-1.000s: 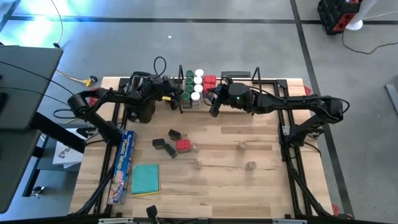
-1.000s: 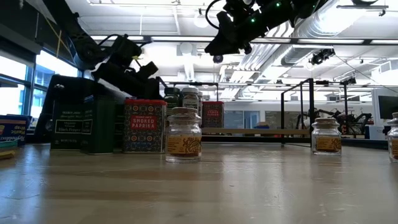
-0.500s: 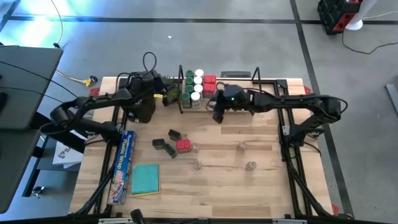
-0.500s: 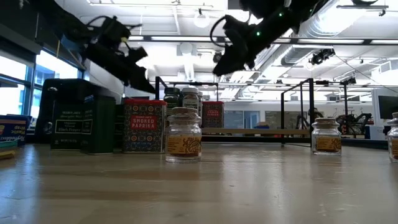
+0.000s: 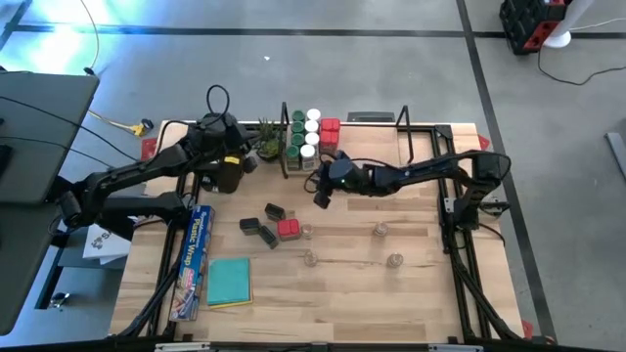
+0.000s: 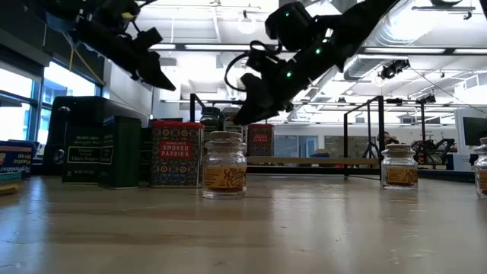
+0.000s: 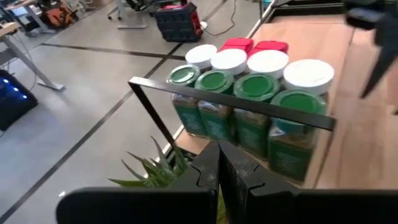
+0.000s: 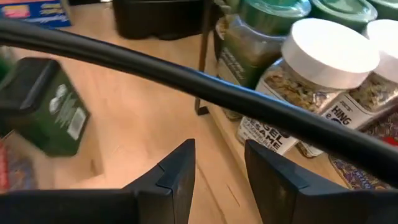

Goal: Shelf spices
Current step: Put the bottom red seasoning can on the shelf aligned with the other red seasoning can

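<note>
Green-lidded jars (image 5: 296, 133) and white-lidded jars (image 5: 312, 125) stand packed on the shelf (image 5: 367, 137) at the tabletop's (image 5: 411, 293) far edge. Right gripper (image 5: 319, 193) hangs just in front of them, fingers apart and empty. Left gripper (image 5: 246, 159) is beside the potted plant (image 5: 267, 147), fingers together. Tins (image 5: 256, 230) and small jars (image 5: 380, 230) sit mid-tabletop.

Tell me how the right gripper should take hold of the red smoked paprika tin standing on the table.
Grip the red paprika tin across its two flat side walls, near the top, coming straight down from above. It stands upright and is box-shaped, so parallel faces suit the fingers. A dark tin sits close on one side and a tiny clear jar on the other, so a sideways approach looks crowded. The right gripper is open.
</note>
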Robot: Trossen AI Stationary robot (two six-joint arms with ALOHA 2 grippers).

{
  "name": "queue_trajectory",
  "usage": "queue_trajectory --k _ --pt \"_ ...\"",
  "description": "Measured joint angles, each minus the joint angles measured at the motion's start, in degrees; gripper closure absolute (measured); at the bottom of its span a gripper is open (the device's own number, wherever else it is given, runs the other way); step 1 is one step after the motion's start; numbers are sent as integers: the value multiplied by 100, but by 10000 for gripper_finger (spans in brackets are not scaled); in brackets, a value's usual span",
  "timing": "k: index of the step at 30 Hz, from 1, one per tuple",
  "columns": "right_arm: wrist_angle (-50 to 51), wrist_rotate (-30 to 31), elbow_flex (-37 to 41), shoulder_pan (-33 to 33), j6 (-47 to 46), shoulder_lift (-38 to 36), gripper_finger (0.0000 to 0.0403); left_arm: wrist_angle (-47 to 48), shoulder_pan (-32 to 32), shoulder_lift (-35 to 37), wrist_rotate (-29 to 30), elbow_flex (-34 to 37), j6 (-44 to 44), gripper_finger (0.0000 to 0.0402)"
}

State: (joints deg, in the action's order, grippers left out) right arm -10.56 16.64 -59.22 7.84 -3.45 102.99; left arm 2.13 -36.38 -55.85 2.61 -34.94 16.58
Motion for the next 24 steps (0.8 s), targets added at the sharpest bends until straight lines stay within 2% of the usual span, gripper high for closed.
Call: queue_trajectory --k 7,12,19,24 --pt "253 723 0 -31 -257 -246 270 557 234 37 -144 -2 -659 401" --pt "527 776 0 -39 -268 -569 270 809 375 -317 -731 180 -1036 401" --pt "542 752 0 -39 -257 -705 270 -440 430 -1198 -827 738 -934 401" --pt "565 711 0 -39 -257 -705 270 -1432 437 -1880 -767 807 -720 402"
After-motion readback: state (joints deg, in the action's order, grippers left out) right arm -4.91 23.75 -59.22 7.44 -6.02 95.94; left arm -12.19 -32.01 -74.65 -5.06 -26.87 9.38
